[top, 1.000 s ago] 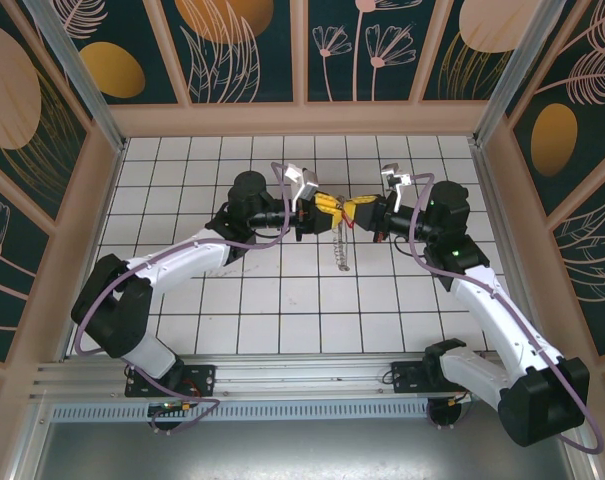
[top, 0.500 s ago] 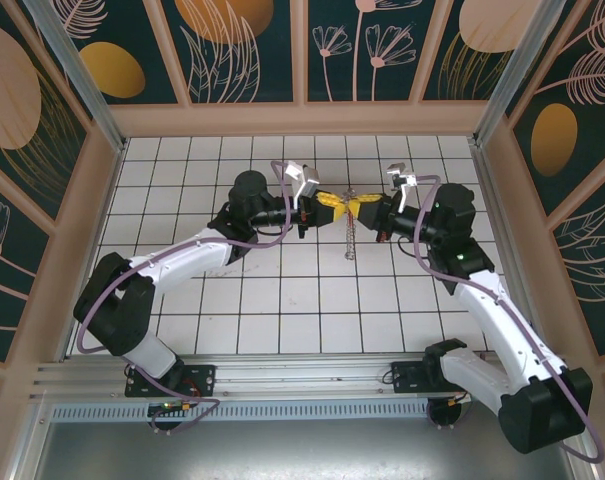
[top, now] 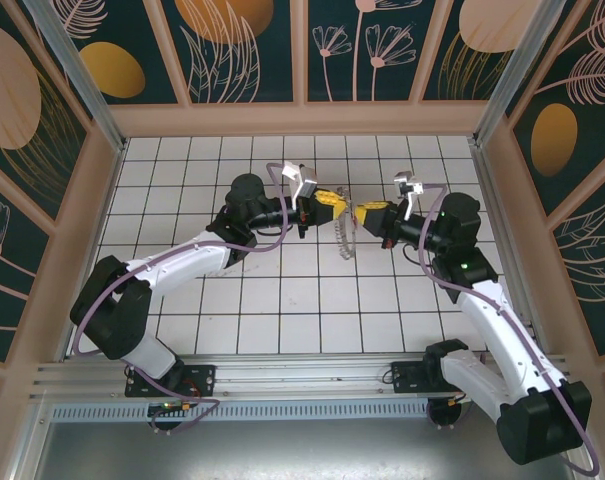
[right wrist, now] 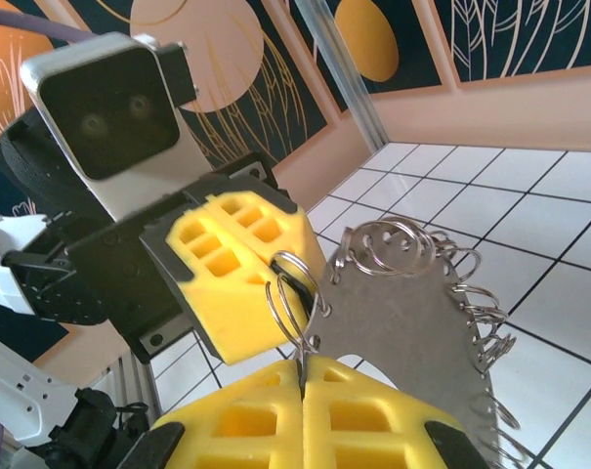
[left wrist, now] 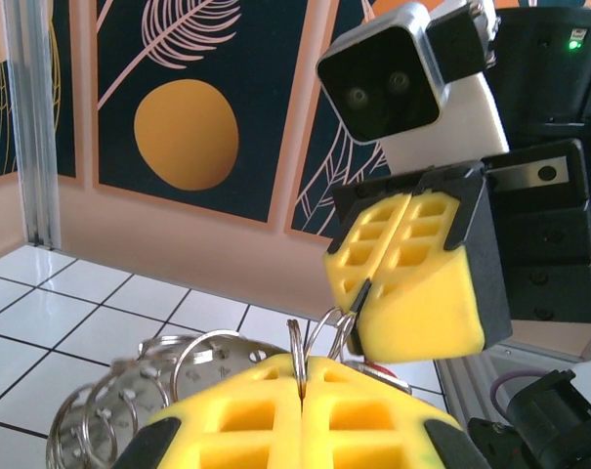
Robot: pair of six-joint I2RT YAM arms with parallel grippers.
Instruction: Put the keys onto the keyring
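My left gripper (top: 329,203) and right gripper (top: 367,212) face each other tip to tip above the middle of the table. In the left wrist view the left gripper (left wrist: 303,376) is shut on a thin steel keyring (left wrist: 297,344). The right gripper's yellow fingers (left wrist: 412,278) stand just beyond it, pinching wire loops. In the right wrist view the right gripper (right wrist: 301,376) is shut on a keyring (right wrist: 293,293) that reaches up to the left gripper's fingers (right wrist: 232,278). A flat metal plate (right wrist: 417,322), edged with several rings, hangs from these loops. The keys are hidden.
The plate (top: 344,240) dangles over the white tiled table (top: 282,300) between the arms. Patterned walls with a wooden frame (top: 302,118) close the back and both sides. Both arms reach in from the near edge.
The left gripper rose slightly, and the right gripper drew a little to the right. The hanging plate swung and now tilts between them. The left jaws closed fully.
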